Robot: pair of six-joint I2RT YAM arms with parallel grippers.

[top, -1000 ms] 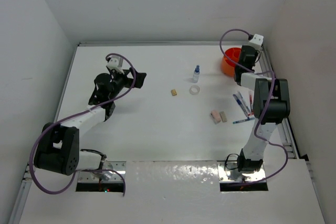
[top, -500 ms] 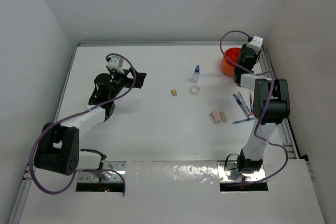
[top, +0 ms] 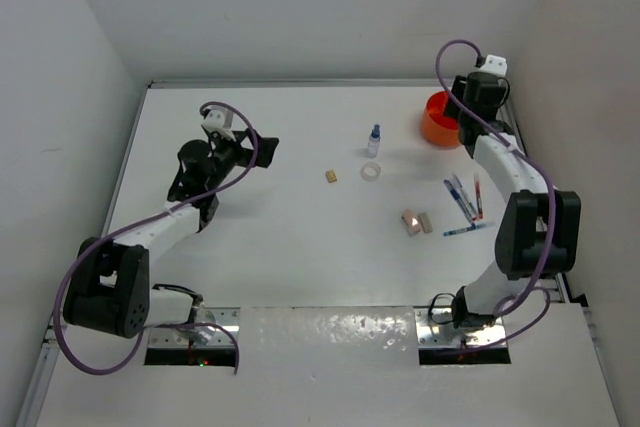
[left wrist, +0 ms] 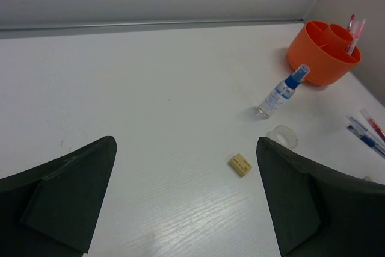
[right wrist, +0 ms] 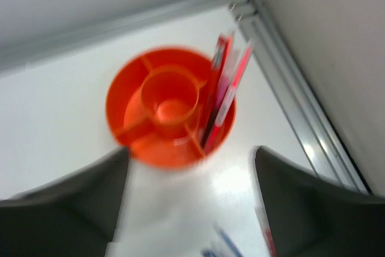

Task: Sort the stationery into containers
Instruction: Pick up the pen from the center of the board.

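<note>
no text, brand or number can be read anywhere; the label on the small bottle (left wrist: 280, 93) is too small to be read.

arms (top: 160, 222): black-and-white | cables (top: 257, 147): purple | left hand (left wrist: 185, 148): dark grey

Top cam sits high at the near edge, looking down over the whole table (top: 280, 242). Left wrist cam is low at mid-left, facing across toward the far right corner; right wrist cam hangs close above the tub (right wrist: 157, 147), looking steeply down, blurred. All three share the tub; top and left wrist also share the bottle (top: 374, 140).
</note>
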